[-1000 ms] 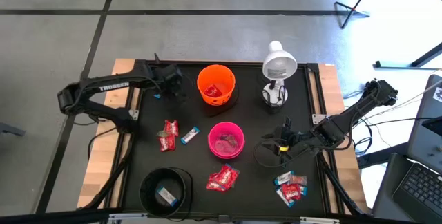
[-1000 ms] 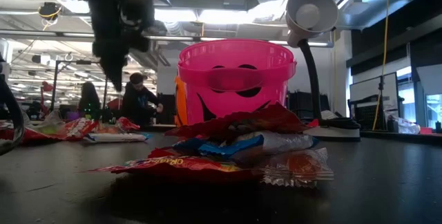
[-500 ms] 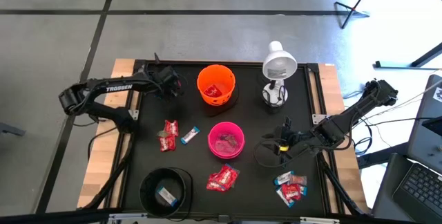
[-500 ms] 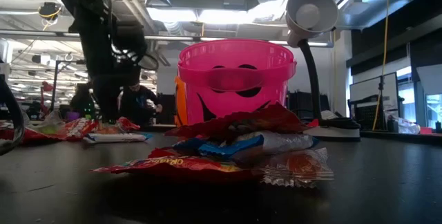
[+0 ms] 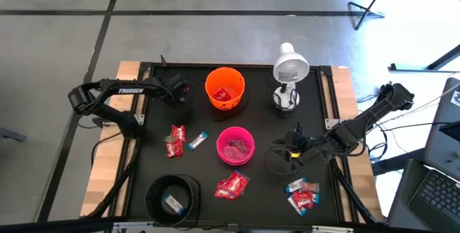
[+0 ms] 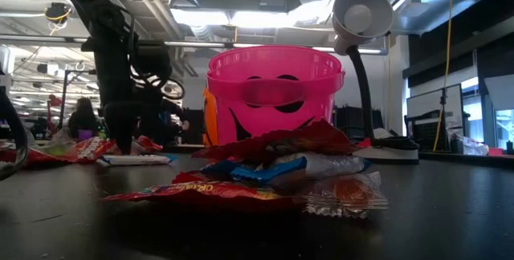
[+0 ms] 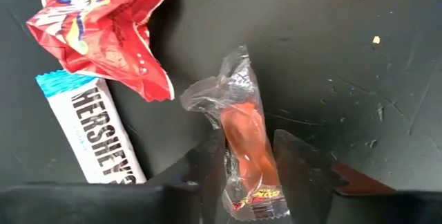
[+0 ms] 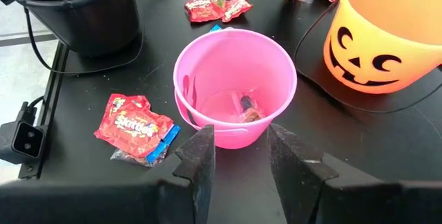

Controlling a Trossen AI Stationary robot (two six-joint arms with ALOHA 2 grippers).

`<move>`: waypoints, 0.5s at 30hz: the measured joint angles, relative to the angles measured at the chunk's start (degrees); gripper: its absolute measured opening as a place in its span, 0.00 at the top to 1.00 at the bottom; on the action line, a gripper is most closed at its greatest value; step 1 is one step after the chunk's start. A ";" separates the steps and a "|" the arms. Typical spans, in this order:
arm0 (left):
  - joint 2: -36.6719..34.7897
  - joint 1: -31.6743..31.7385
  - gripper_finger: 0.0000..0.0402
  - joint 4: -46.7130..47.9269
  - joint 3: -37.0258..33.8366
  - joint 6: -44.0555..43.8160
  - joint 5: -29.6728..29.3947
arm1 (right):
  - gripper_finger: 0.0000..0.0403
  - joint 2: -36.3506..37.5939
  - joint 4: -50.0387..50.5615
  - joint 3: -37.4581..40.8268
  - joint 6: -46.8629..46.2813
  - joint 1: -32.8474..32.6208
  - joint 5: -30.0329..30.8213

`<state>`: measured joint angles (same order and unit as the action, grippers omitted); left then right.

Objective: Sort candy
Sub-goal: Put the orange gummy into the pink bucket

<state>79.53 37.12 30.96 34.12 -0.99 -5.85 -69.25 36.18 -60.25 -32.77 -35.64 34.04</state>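
My left gripper (image 5: 175, 90) is low over the far-left part of the table, left of the orange bowl (image 5: 209, 89). It is narrowly open. Its fingers stand on either side of a clear-wrapped orange sweet (image 7: 238, 92) lying flat on the black table top. A red Skittles packet (image 7: 103, 23) and a white Hershey's bar (image 7: 97, 134) lie beside that sweet. My right gripper (image 5: 286, 150) waits right of the pink bowl (image 5: 219, 147), narrowly open. More candy lies in piles at the left (image 5: 175, 139), near the near edge (image 5: 231, 185) and at the near right (image 5: 302, 197). My left gripper (image 7: 248, 135) comes from above with its fingers (image 7: 207, 169) along the two long sides of the orange sweet's lower half (image 7: 252, 162). I cannot tell whether they touch the wrapper. The sweet lies flat on the table.
A black bowl (image 5: 149, 197) stands at the near left with one sweet inside. A white desk lamp (image 5: 290, 67) stands at the far right beside the orange bowl. The pink bowl (image 8: 186, 65) holds a few sweets. In the low view, people show in the room behind.
My left gripper has come down from well above the table to the table top. It has also shifted a little toward the left edge, away from the orange bowl. No candy has moved.
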 joint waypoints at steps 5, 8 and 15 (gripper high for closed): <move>-0.53 0.02 0.89 0.65 0.33 0.46 1.49 | 0.67 0.00 -0.02 0.00 -0.04 0.00 -0.06; -0.46 0.04 0.98 3.21 1.79 0.45 2.41 | 0.67 0.00 -0.03 0.00 -0.05 0.00 -0.06; -1.88 -1.31 0.99 13.30 9.59 0.00 8.42 | 0.67 -0.01 -0.04 0.00 -0.15 0.00 -0.11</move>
<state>77.65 35.82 44.26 43.71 -0.99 2.57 -69.26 36.14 -60.25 -32.93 -35.64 33.93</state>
